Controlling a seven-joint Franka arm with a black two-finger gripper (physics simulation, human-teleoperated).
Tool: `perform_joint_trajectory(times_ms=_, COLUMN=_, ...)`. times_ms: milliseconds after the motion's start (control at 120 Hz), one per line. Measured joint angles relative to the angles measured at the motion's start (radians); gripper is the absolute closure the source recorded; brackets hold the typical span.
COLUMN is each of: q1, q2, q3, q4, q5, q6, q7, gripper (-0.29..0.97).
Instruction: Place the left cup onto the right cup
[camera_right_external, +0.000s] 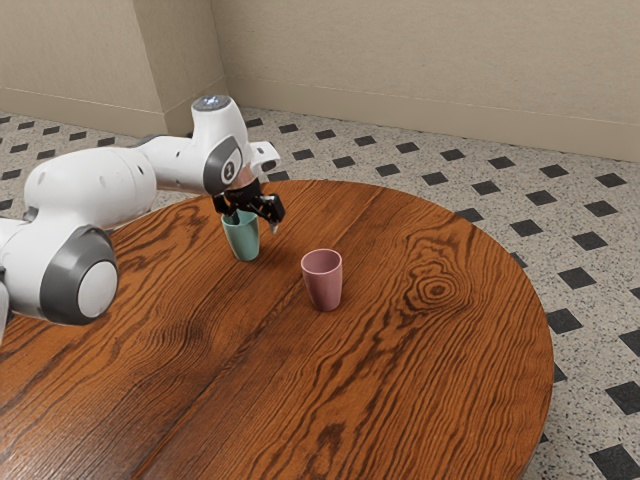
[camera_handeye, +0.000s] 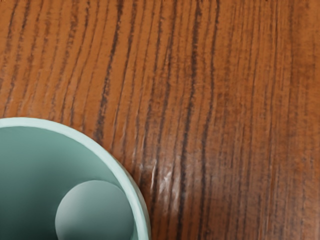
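The wooden table carries a green cup, the gripper at its rim, hold impossible to tell; a pink cup stands nearby.

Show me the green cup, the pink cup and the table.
green cup (camera_right_external: 241, 243), exterior view, on its outer wall.
pink cup (camera_right_external: 322, 285), exterior view, on its outer wall.
table (camera_right_external: 420, 380), exterior view, on bare wood right of the cups.

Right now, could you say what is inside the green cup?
Inside the green cup only its bare floor shows; in the exterior view the gripper partly hides its mouth.
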Motion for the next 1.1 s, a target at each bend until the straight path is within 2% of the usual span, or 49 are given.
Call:
perform_joint_trajectory(times_ms=75, q1=0.0, q2=-0.001, q3=0.0, q4=-0.001, q5=-0.006, q6=0.001, q7=0.0, gripper=0.04)
perform_joint_trajectory(times_ms=317, q1=0.003, q2=-0.004, q3=0.003, q4=-0.005, q5=-0.036, q6=-0.002, q7=0.001, gripper=0.47)
perform_joint_trajectory(times_ms=500, q1=0.006, q2=-0.004, q3=0.008, q4=-0.009, q5=-0.046, q6=-0.005, q7=0.002, gripper=0.66)
perform_joint_trajectory(times_ms=725, q1=0.006, q2=-0.007, q3=0.012, q4=-0.011, q5=-0.045, q6=-0.011, q7=0.001, gripper=0.75)
perform_joint_trajectory(times_ms=1100, q1=0.005, q2=-0.06, q3=0.014, q4=-0.014, q5=-0.034, q6=-0.042, q7=-0.007, gripper=0.78)
